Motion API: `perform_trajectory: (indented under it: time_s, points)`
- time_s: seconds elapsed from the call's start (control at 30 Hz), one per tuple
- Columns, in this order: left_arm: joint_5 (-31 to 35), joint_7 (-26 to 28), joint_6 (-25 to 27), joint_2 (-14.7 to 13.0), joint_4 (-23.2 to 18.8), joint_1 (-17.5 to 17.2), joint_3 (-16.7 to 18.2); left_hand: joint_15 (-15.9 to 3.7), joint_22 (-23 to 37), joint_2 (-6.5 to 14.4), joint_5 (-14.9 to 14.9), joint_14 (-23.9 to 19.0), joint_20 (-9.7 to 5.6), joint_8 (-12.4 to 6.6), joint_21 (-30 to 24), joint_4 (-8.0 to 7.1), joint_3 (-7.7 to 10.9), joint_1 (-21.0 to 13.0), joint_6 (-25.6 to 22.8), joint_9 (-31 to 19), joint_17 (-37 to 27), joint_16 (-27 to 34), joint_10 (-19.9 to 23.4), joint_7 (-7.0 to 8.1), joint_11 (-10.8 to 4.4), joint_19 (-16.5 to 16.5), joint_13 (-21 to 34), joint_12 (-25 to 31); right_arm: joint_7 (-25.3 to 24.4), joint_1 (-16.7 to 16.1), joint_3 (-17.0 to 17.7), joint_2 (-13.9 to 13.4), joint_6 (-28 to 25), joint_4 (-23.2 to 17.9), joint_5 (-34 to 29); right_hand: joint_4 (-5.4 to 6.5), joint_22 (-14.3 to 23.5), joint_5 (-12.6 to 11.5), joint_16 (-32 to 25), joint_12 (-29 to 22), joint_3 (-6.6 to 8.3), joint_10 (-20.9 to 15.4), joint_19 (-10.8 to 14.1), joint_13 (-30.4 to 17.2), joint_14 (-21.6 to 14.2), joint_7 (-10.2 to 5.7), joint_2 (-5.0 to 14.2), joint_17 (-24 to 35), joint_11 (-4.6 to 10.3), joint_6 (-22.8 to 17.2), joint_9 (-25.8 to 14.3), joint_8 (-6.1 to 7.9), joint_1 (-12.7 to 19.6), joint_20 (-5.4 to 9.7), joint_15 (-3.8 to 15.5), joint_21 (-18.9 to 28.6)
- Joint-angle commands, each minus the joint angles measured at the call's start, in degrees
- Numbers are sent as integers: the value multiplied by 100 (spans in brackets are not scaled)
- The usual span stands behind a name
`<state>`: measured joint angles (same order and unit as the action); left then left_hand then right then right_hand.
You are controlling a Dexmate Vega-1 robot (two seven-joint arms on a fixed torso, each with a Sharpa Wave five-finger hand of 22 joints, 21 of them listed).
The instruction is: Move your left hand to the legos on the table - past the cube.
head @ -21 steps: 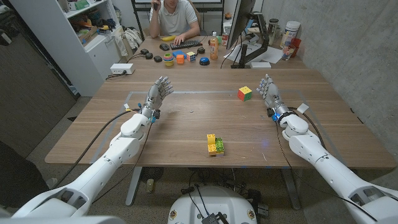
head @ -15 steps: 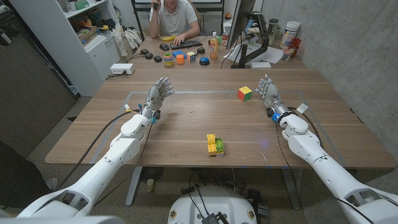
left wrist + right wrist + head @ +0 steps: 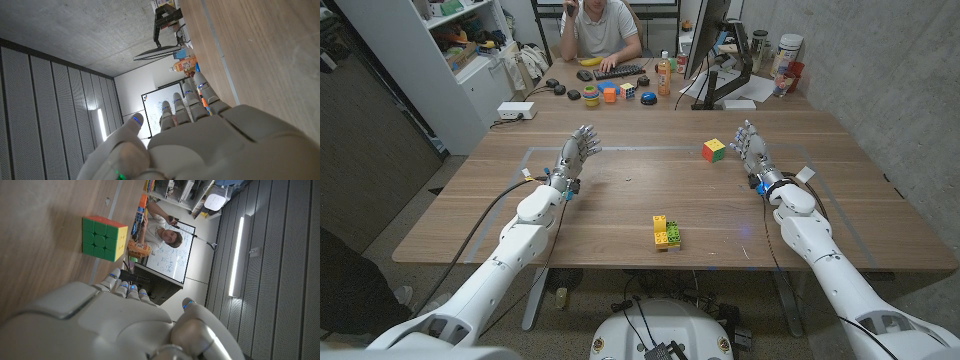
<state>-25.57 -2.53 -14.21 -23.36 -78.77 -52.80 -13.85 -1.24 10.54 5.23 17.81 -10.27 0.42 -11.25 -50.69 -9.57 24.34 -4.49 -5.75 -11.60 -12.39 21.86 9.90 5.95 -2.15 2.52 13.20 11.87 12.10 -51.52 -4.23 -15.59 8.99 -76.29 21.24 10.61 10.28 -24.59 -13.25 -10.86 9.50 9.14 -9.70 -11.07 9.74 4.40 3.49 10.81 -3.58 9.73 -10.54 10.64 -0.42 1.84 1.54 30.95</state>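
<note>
- Left hand [image 3: 576,152] is at the left side of the table [image 3: 620,215], fingers apart and reaching up, holding nothing; I judge it is already moving, the reach just beginning.
- Legos [image 3: 666,232] are lying near the front edge at the middle (a small yellow and green stack), well apart from both hands, so the left hand is needing to travel toward the centre and the robot.
- Cube [image 3: 713,150] is sitting farther back, just beside the right hand [image 3: 751,146], whose fingers are also spread and empty.
- Palms are facing the wrist cameras, and the studs on the legos are too small to make out.
</note>
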Motion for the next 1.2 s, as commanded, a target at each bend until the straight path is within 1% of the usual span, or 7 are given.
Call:
perform_trajectory:
  time_s: [0.03,0.13,0.23,0.57,0.9,1.0,1.2]
  points:
    - [1073,302,-261,25,-597,-251,1,18,24,112,22,-41,3,-31,-30,-1,40,-3,-15,-13,-25,27,47,43,-7,41,25,30,329,-40,445,441,-129,-45,-518,47,10,-37,-19,-35,10,43,-561,-14,476,13,731,19,5,67,-10,30,10,661,-10,-12]
    - [1411,330,-289,-63,-777,-290,-54,18,24,112,22,-41,3,-31,-30,-1,40,-3,-15,-13,-25,27,47,43,-7,41,25,30,367,-43,505,499,-159,-62,-572,47,11,-36,-20,-38,12,34,-550,-14,471,11,730,19,4,59,-10,33,10,662,-8,-14]
    - [1850,265,-323,-226,-1001,-294,-183,18,24,112,22,-41,3,-31,-30,-1,40,-3,-15,-13,-25,27,47,43,-7,41,25,30,394,-34,542,549,-174,-63,-637,47,11,-36,-22,-37,13,37,-548,-14,466,10,730,19,-3,57,-10,34,10,660,-9,-19]
    - [2966,-54,-243,-605,-1540,-164,-572,18,24,112,22,-41,3,-31,-30,-1,40,-3,-15,-13,-25,27,47,43,-7,41,25,30,501,34,613,670,-149,53,-768,45,11,-33,-20,-39,17,31,-537,-14,463,10,726,18,-7,58,-10,33,11,654,-14,-35]
    - [3704,-322,-388,-811,-1887,-77,-853,18,24,112,22,-41,3,-31,-30,-1,40,-3,-15,-13,-25,27,47,43,-7,41,25,30,555,61,667,719,-113,128,-823,45,12,-29,-19,-39,18,29,-526,-13,458,10,721,19,6,48,-10,36,9,653,-17,-52]
    - [3867,-395,-462,-863,-1990,-73,-905,18,24,112,22,-41,3,-31,-30,-1,40,-3,-15,-13,-25,27,47,43,-7,41,25,30,566,65,675,726,-105,150,-841,45,12,-28,-18,-38,18,32,-525,-13,459,14,719,18,-11,49,-10,35,9,652,-16,-57]
    - [4379,-374,-610,-954,-2270,-132,-997,18,24,112,22,-41,3,-31,-30,-1,40,-3,-15,-13,-25,27,47,43,-7,41,25,30,590,75,695,732,-71,191,-860,45,12,-26,-15,-37,17,33,-522,-13,463,10,718,19,2,45,-10,36,8,654,-15,-66]
